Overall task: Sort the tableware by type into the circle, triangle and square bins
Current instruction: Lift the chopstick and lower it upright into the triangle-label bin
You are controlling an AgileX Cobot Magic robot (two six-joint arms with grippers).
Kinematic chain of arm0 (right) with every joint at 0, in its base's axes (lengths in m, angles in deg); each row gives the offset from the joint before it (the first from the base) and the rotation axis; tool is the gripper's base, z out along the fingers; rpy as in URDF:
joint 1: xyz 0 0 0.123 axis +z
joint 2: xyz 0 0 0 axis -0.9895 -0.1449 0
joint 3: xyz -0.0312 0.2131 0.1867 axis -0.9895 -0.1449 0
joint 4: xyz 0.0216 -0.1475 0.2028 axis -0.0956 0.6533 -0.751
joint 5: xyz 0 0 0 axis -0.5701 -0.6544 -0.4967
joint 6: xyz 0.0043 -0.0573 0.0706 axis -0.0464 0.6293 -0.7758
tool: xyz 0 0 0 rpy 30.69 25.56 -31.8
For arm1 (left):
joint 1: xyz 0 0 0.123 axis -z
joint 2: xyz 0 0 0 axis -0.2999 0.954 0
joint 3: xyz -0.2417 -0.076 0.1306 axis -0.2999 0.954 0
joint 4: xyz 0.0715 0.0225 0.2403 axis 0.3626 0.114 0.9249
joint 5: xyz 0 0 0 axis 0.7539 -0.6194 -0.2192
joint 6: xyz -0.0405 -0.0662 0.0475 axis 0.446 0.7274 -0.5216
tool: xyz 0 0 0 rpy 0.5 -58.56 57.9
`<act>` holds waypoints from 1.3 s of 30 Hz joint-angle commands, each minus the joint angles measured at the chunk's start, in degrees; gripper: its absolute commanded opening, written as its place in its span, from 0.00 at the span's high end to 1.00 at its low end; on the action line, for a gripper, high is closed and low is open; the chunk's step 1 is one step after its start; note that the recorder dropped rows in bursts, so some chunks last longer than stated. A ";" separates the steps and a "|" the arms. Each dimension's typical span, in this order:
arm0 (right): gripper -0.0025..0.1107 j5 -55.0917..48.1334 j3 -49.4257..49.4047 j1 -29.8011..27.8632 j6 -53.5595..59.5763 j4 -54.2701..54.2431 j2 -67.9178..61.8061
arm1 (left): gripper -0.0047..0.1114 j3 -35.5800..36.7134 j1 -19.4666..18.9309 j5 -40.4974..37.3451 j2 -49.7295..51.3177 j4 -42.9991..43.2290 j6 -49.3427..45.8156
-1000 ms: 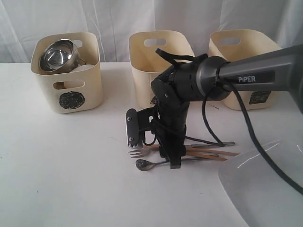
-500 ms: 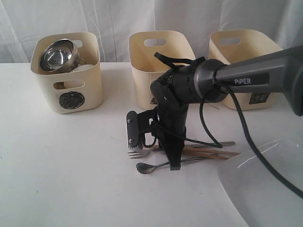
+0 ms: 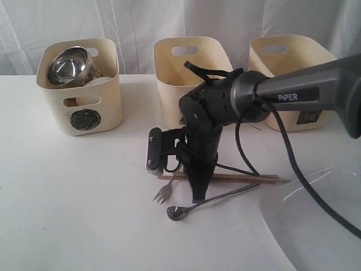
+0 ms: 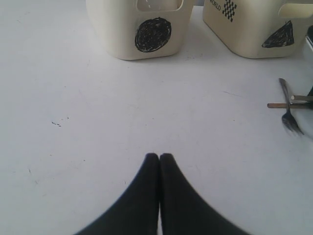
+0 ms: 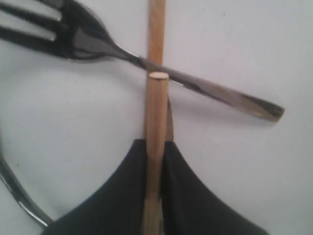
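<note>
My right gripper [image 3: 197, 195] is at the table, shut on one of the wooden chopsticks [image 5: 156, 112], which lie along the table [image 3: 242, 178]. The steel fork [image 5: 88, 41] crosses them just beyond the fingertips, and its tines point toward the table's front [image 3: 163, 195]. The steel spoon [image 3: 208, 204] lies just in front. The circle bin [image 3: 79, 96] at left holds a tilted steel bowl [image 3: 67, 65]. The triangle bin [image 3: 192, 62] stands in the middle and the square bin [image 3: 293, 62] at right. My left gripper [image 4: 159, 156] is shut and empty over bare table, facing the circle bin [image 4: 142, 24].
A large white plate [image 3: 316, 226] fills the front right corner. The right arm and its cable [image 3: 293, 164] stretch over it and in front of the square bin. White curtains hang behind the bins. Bare table lies front left.
The right gripper has closed on one of the chopsticks. The fork has swung so its tines point forward, and the spoon has shifted slightly forward. The left gripper has not moved.
</note>
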 commanded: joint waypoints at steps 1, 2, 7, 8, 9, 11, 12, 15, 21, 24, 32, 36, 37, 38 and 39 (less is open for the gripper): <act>0.98 -0.11 2.24 -0.40 -3.33 -0.58 0.29 | 0.96 0.29 -0.12 0.01 -0.29 -0.18 0.24; 0.98 -0.23 2.83 -0.40 -3.81 -0.70 0.29 | 0.96 0.29 -0.12 0.01 -0.29 -0.18 0.24; 0.98 -0.83 4.87 0.00 -4.35 -2.09 0.29 | 0.96 0.29 -0.12 0.01 -0.29 -0.18 0.24; 0.98 -0.83 4.99 -0.01 -4.35 -2.24 0.29 | 0.96 0.29 -0.12 0.01 -0.29 -0.18 0.24; 0.98 -0.83 5.27 0.26 -4.35 -2.34 0.29 | 0.96 0.29 -0.12 0.01 -0.29 -0.18 0.24; 0.98 -1.11 5.65 0.50 -4.35 -2.34 0.29 | 0.96 0.29 -0.12 0.01 -0.29 -0.18 0.24; 0.98 -1.20 5.96 0.50 -4.35 -2.63 0.42 | 0.96 0.29 -0.12 0.01 -0.29 -0.18 0.24; 0.98 -1.20 6.32 1.20 -4.85 -2.88 1.45 | 0.96 0.29 -0.12 0.01 -0.29 -0.18 0.24; 0.98 -0.03 6.32 2.16 -7.20 -5.13 7.25 | 0.96 0.29 -0.12 0.01 -0.29 -0.18 0.24; 0.98 1.58 6.32 2.16 -12.68 -6.82 11.16 | 0.96 0.29 -0.12 0.01 -0.29 -0.18 0.24; 0.98 9.27 6.20 1.51 -17.14 -11.63 21.54 | 0.96 0.29 -0.12 0.01 -0.29 -0.18 0.24; 0.98 15.99 5.15 -1.29 -23.07 -12.32 24.72 | 0.96 0.29 -0.12 0.01 -0.29 -0.18 0.24; 0.98 18.64 4.50 -2.11 -24.75 -12.32 25.43 | 0.96 0.29 -0.12 0.01 -0.29 -0.18 0.24; 0.98 21.65 3.71 -3.00 -26.12 -12.32 26.08 | 0.96 0.29 -0.12 0.01 -0.29 -0.18 0.24; 0.98 24.72 2.93 -3.85 -27.09 -12.32 26.58 | 0.96 0.29 -0.12 0.01 -0.29 -0.18 0.24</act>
